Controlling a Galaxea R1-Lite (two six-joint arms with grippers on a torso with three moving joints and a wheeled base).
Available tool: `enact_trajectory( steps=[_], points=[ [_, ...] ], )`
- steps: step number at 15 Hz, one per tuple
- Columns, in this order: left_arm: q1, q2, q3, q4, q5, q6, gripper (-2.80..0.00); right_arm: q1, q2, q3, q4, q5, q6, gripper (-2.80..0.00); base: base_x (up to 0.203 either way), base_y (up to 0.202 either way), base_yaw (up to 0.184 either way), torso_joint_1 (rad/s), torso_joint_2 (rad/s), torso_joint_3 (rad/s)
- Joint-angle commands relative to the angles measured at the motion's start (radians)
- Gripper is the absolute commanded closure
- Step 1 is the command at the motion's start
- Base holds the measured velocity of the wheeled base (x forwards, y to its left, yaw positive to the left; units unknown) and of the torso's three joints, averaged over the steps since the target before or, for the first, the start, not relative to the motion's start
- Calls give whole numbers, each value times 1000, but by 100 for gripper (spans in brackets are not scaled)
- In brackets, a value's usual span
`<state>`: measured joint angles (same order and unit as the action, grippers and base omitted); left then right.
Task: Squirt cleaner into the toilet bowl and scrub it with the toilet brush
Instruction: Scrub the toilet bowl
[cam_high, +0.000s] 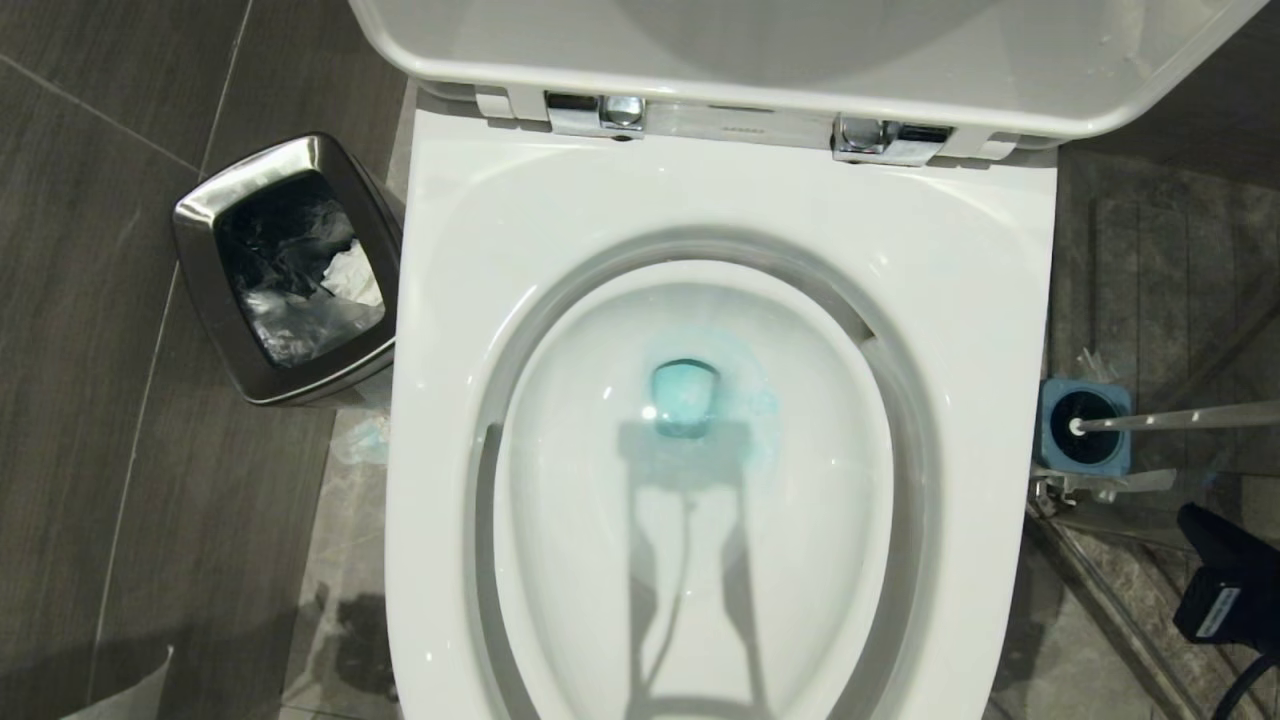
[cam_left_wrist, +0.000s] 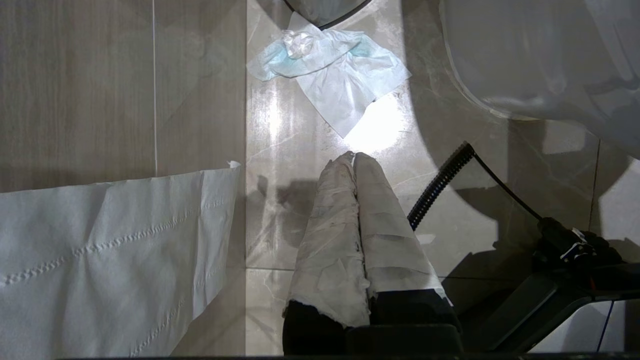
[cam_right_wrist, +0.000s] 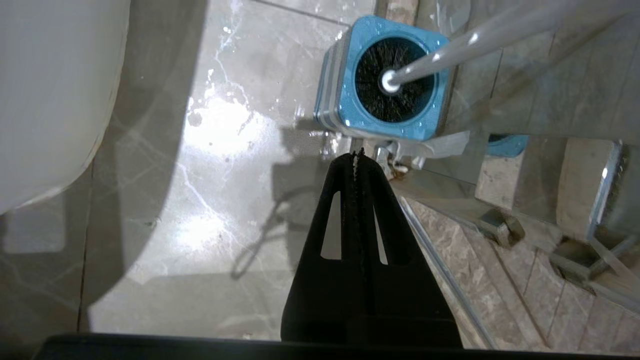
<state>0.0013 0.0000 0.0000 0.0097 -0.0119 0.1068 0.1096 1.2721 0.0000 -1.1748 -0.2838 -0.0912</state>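
The teal-blue cleaner (cam_high: 686, 398) already lies in the toilet bowl (cam_high: 720, 440), as a pool in the water at the bottom of the basin with a paler tint spread around it. So I judge that the squirting step is done and the scrubbing step is now beginning.

The toilet brush (cam_right_wrist: 395, 80) is not yet taken. Its black bristle head sits inside the blue holder (cam_right_wrist: 340, 90), which stands on the floor just beside the toilet on the robot's right, and its long handle (cam_high: 1180, 417) leans away to the right.

The right gripper (cam_right_wrist: 356, 156) hangs over the wet floor tiles near the holder, on the near side of it, and touches nothing. Its 2 black fingers are pressed together and hold nothing. In the head view only a black part of this arm (cam_high: 1225, 590) shows at the lower right.

The left gripper (cam_left_wrist: 354, 159) is parked low on the other side of the toilet, its 2 wrapped fingers closed together and empty, above a crumpled tissue (cam_left_wrist: 330, 70) and a strip of toilet paper (cam_left_wrist: 110, 250) on the floor.

The next move, as I judge it, calls for the right gripper to open its fingers, reach the slim handle and close on it. The handle is thin, smooth and tilted, so it could slip or turn in the grip.
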Motion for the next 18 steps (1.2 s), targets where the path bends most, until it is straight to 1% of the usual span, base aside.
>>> enact_trajectory(
  steps=[1,4,5,7,9,12,13,18],
  points=[
    [0,1,1,0,0,1,0,1,44,2,-20,-3,-2,0,0,0,0,0,0,0],
    [0,1,2,0,0,1,0,1,55,2,-28,-5,-1,0,0,0,0,0,0,0],
    [0,2,1,1,0,1,0,0,59,2,-36,-8,-1,-280,0,0,0,0,0,0],
    [0,0,2,0,0,1,0,-1,74,2,-49,-37,2,-280,0,0,0,0,0,0],
    [0,1,2,0,0,1,0,-1,102,2,-94,-53,25,-280,0,0,0,0,0,0],
    [0,2,1,0,0,1,0,-1,134,2,-141,-130,34,-280,0,0,0,0,0,0],
    [0,2,1,1,0,1,0,-1,138,2,-147,-144,34,-280,0,0,0,0,0,0],
    [0,0,2,0,0,1,0,-1,173,1,-222,-181,35,-280,0,0,0,0,0,0]
  ],
)
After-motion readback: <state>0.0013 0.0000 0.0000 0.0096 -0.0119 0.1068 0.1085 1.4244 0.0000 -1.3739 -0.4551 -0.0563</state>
